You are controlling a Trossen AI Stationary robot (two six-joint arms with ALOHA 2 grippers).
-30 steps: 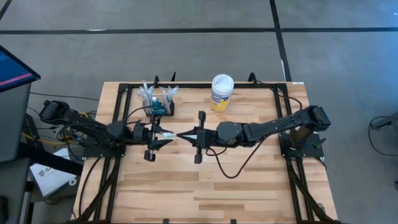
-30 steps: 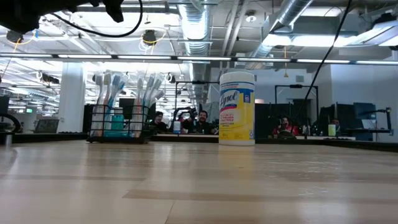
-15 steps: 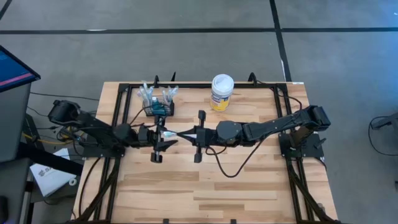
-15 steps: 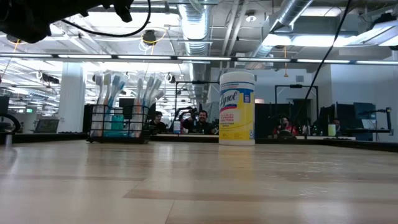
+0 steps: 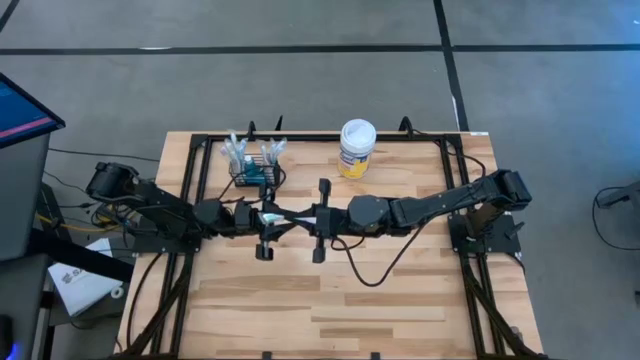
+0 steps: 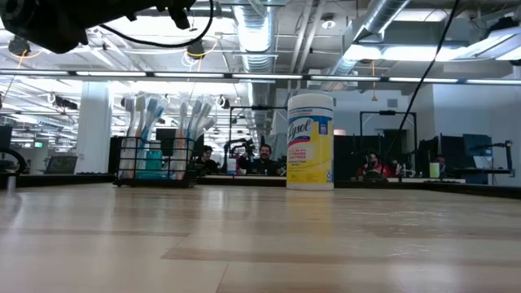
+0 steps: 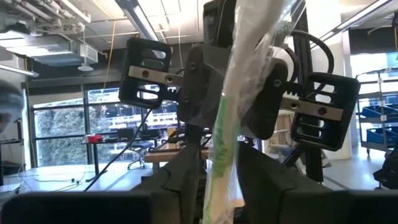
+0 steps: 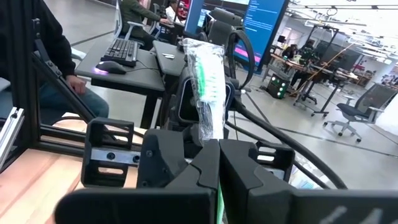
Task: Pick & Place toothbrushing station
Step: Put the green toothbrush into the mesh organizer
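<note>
The black wire-mesh basket (image 5: 256,172) stands on its base at the table's far left, with several toothbrushes upright in it; it also shows in the low view (image 6: 155,167). At mid-table my left gripper (image 5: 272,216) and right gripper (image 5: 298,214) face each other tip to tip. A green toothbrush in a clear wrapper (image 5: 284,213) bridges them, well above the table. Only my right gripper is closed on it. Each wrist view shows the other gripper right behind the toothbrush (image 7: 227,93) (image 8: 205,87). My left gripper has the wrapped toothbrush between its two still-open fingers (image 7: 186,180), coming level from the table's left and lying along it. The part beside the fingers (image 7: 217,168) runs on toward the right gripper, clear of the table. My right gripper pinches the other end of the wrapped toothbrush (image 8: 210,134) between its two fingers, coming level from the table's right and lying along it. A green strip shows farther back between the fingers (image 8: 216,199). The toothbrush is clear of the table.
A white-lidded, yellow-labelled round tub (image 5: 357,147) stands at the far middle of the table, right of the basket; it also shows in the low view (image 6: 310,140). Black frame rails (image 5: 320,137) run along the table's far edge and sides. People sit at desks beyond the table.
My left gripper has moved toward the table's right edge, closing the distance to my right gripper until the two stand tip to tip at the toothbrush. My right arm has kept still.
</note>
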